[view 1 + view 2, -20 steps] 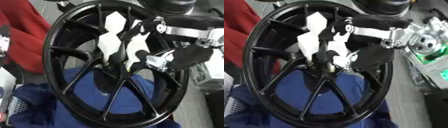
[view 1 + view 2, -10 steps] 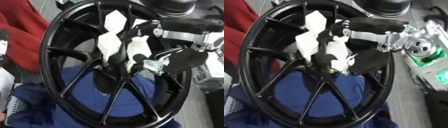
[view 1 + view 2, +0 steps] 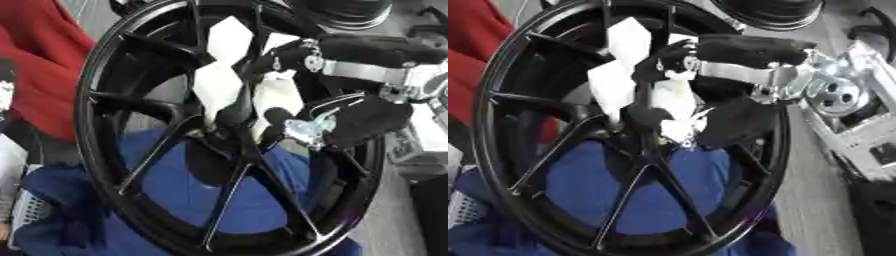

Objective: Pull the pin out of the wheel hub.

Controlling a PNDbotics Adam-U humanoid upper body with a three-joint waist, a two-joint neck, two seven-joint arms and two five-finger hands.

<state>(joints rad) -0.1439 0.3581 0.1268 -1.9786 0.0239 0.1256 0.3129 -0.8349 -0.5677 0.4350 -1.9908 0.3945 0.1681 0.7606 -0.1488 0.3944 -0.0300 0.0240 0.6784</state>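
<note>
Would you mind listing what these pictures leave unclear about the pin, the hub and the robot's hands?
- Pin: not made out in either view; the right hand and blur cover the hub of the wheel.
- Right hand's fingers: both views, blurred against the black spokes, so whether they grip anything is unclear.
- Left hand: only partly in view, at the left eye view's left edge.
- White pieces in front of the spokes: shape only.
- Wheel's top: cut off by the left eye view's upper edge.
</note>
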